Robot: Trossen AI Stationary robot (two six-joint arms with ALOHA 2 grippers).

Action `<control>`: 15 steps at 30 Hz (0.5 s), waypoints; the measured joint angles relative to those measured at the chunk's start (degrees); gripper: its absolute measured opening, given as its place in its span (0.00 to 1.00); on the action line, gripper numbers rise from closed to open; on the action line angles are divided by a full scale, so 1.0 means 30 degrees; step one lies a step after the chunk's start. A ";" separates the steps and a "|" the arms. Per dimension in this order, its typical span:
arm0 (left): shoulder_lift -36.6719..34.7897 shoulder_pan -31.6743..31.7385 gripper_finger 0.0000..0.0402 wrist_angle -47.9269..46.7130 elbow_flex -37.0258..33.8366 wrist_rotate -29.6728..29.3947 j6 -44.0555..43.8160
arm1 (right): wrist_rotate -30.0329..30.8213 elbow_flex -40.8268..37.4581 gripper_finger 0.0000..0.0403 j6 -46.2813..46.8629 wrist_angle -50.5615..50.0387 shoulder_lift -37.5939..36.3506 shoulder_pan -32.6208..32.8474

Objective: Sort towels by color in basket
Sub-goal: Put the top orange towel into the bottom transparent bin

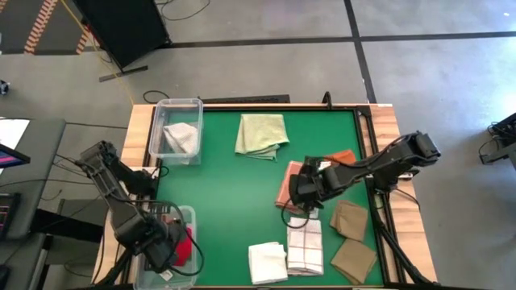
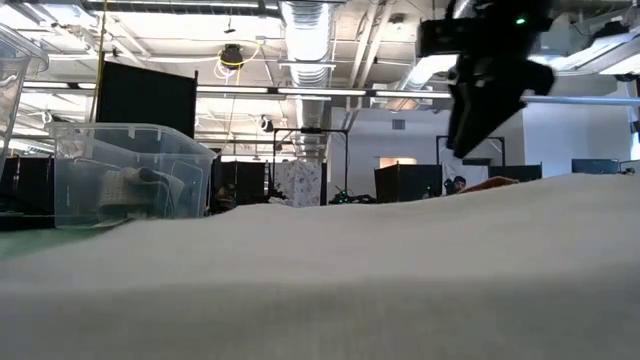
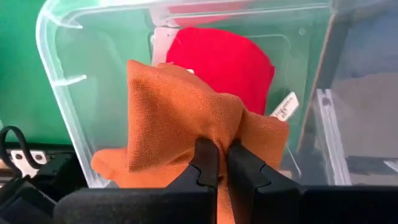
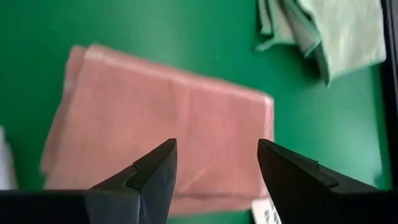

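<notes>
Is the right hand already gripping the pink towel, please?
No; in the right wrist view the right hand hovers with its fingers spread apart above the pink towel, not touching it.

- My left end effector [image 3: 221, 163] has its fingers pinched tight on a rust-orange towel [image 3: 174, 118], the cloth bunching into folds where I grip it.
- The towel hangs over a clear plastic bin [image 3: 56, 87].
- A red towel [image 3: 227, 59] lies inside the bin, partly behind the orange one.
- Green worktop [image 3: 22, 68] shows beside the bin.
</notes>
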 joint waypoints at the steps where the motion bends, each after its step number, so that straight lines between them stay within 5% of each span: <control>1: 0.0000 -0.0017 0.01 0.0128 -0.0221 -0.0007 -0.0059 | 0.0003 0.0000 0.65 -0.0436 0.0373 0.0000 -0.0255; 10: 0.0000 -0.0024 0.06 0.1987 -0.2213 -0.0003 -0.0100 | -0.0274 0.0000 0.65 -0.4381 0.4682 0.0000 -0.2918; 15: 0.0000 -0.0024 0.14 0.2867 -0.3100 -0.0080 -0.0511 | -0.2683 0.0006 0.65 -0.6594 0.8269 0.0076 -0.4793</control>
